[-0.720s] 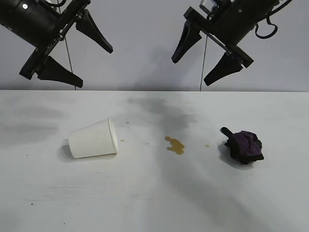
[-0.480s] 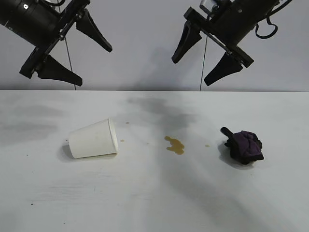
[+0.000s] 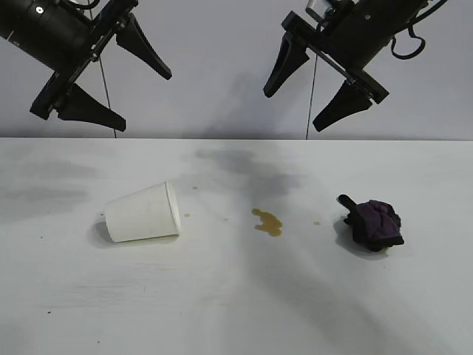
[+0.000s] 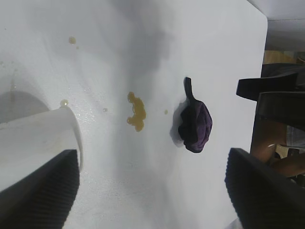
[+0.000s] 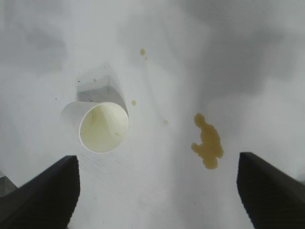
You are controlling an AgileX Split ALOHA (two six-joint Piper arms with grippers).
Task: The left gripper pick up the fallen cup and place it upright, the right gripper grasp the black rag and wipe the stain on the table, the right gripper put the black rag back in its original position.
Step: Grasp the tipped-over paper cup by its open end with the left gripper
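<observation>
Both grippers, left gripper (image 3: 118, 78) and right gripper (image 3: 316, 81), are hanging spread above the table, the cup (image 3: 143, 212) lying fallen; nothing is done yet.

Ext. cam faces both arms, level-ish, over the table (image 3: 236, 310). Both wrist cams look down from high up; all 3 views share the stain (image 3: 267, 222) (image 4: 136, 112) (image 5: 208, 141).
</observation>
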